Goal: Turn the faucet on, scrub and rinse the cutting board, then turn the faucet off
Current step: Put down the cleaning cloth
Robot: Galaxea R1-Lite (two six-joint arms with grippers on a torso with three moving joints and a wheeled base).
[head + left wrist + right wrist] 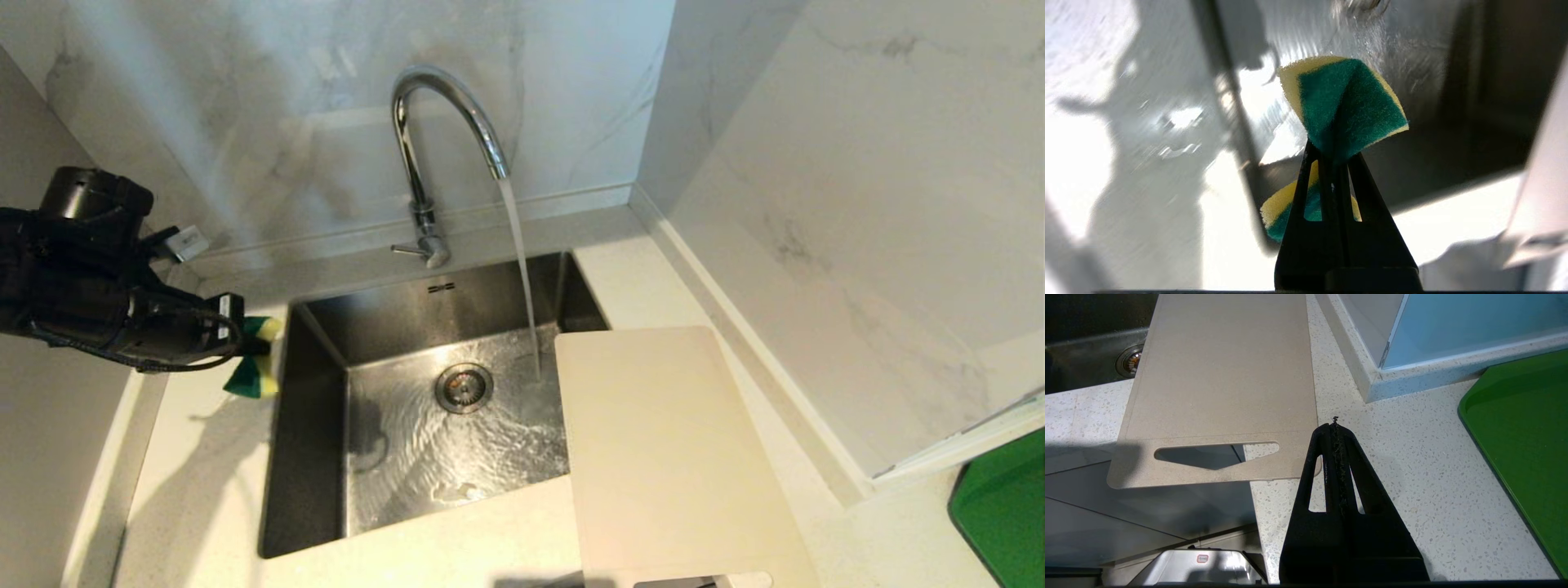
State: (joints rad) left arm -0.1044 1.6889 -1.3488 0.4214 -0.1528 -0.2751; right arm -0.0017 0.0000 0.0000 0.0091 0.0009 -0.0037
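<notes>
Cutting board [669,449]: lies flat on the counter, nearest, its far left corner overhanging the sink [310,425], likely staged for scrubbing; right gripper [1336,428] pressed together, empty, beside the slot end. Left gripper [237,331]: clamped on a sponge [255,367], arm pointing steeply down above the sink's left rim. Faucet [424,139]: farthest, running into the basin

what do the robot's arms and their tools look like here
The left arm is matte black and bulky, with a round black cylindrical housing on top, a thin black cable looping beneath it and small white labels near the wrist. The left tool and the right tool match: two flat black tapered fingers with triangular cut-outs, forming a narrow wedge. The right arm itself is out of view.
</notes>
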